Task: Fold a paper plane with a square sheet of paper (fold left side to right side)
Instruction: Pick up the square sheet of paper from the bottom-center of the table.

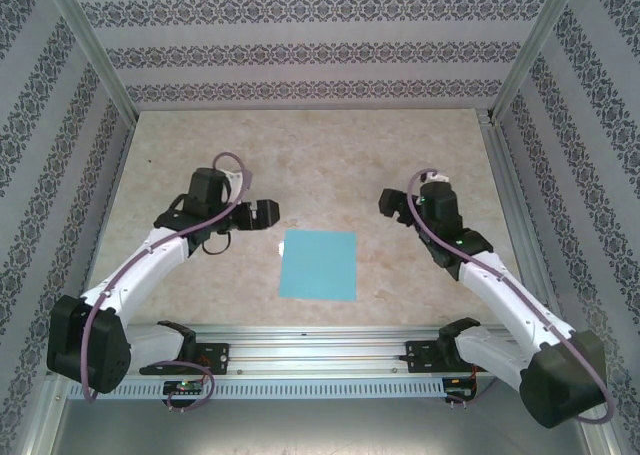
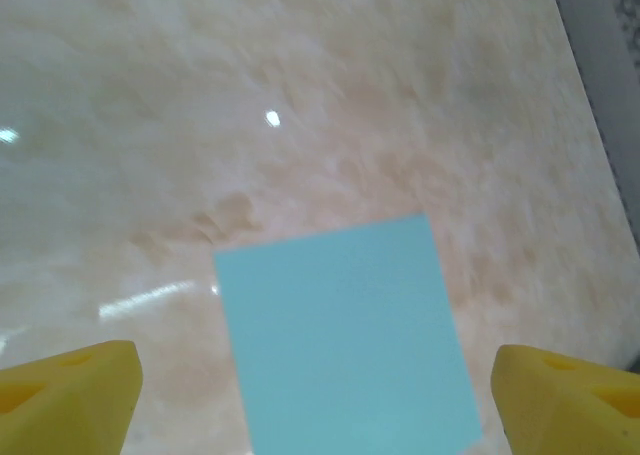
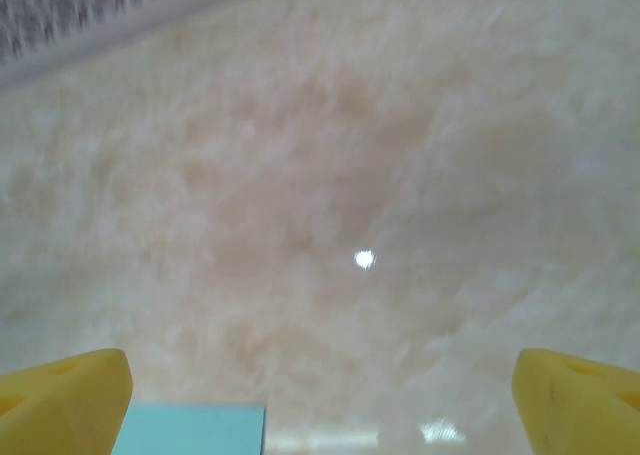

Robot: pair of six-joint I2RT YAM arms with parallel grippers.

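Note:
The square sheet of paper [image 1: 319,264] lies flat and unfolded on the beige table, light blue, near the middle front. My left gripper [image 1: 262,213] hovers up and to the left of the sheet's far left corner, open. In the left wrist view the sheet [image 2: 345,335] lies below and between the yellow fingertips [image 2: 70,395], which stand wide apart and touch nothing. My right gripper [image 1: 392,205] hangs open to the upper right of the sheet, apart from it. In the right wrist view one corner of the sheet [image 3: 190,430] shows beside the left yellow fingertip [image 3: 65,400].
A metal rail [image 1: 310,355] carrying both arm bases runs along the near edge. Patterned walls [image 1: 300,50] and aluminium posts [image 1: 95,55] enclose the table on three sides. Bare marbled tabletop [image 1: 320,155] stretches behind the sheet.

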